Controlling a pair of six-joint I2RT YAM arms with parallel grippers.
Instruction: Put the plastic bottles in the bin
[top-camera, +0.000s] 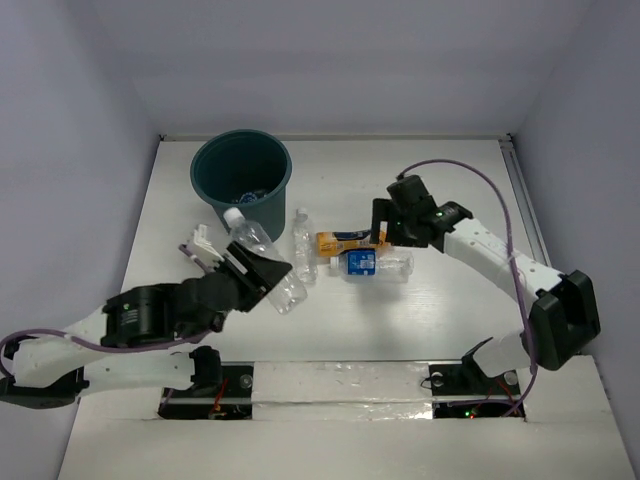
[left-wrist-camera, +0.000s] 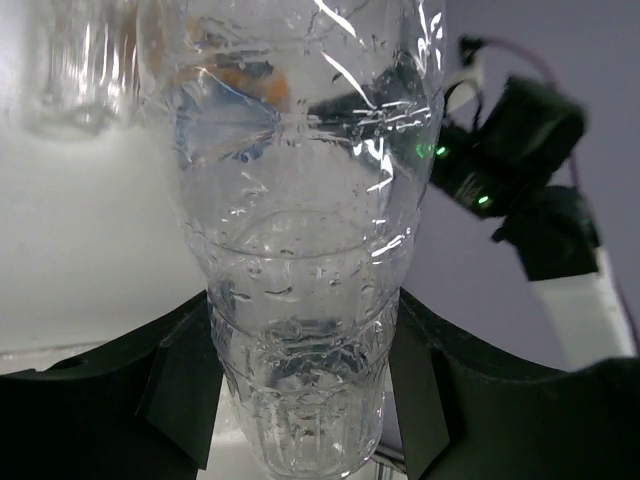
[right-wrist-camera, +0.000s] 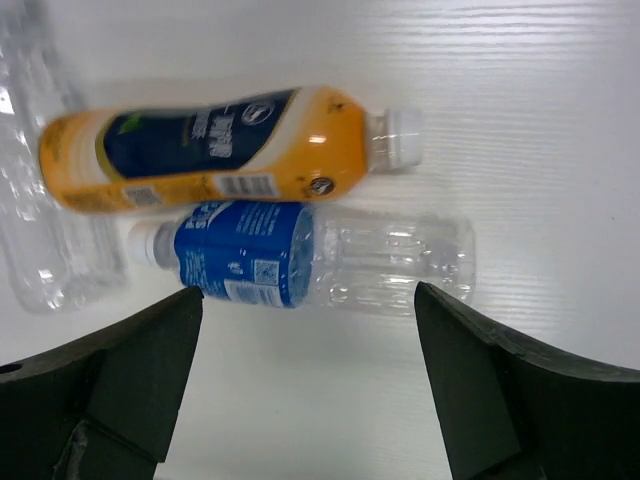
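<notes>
The teal bin (top-camera: 242, 170) looks partly filled. Our left hand (top-camera: 250, 268) pinches a clear bottle (left-wrist-camera: 300, 230). Our right hand (right-wrist-camera: 305, 310) hangs spread over the orange bottle (right-wrist-camera: 210, 150) and blue-labelled bottle (right-wrist-camera: 245, 252). A second clear bottle (top-camera: 303, 245) remains.

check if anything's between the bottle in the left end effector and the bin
Nothing visible does. The left end effector holds the clear bottle with its cap end right by the bin, so only the bin's own wall is left to clear. The other bottles lie off to the right, out of that path.
</notes>
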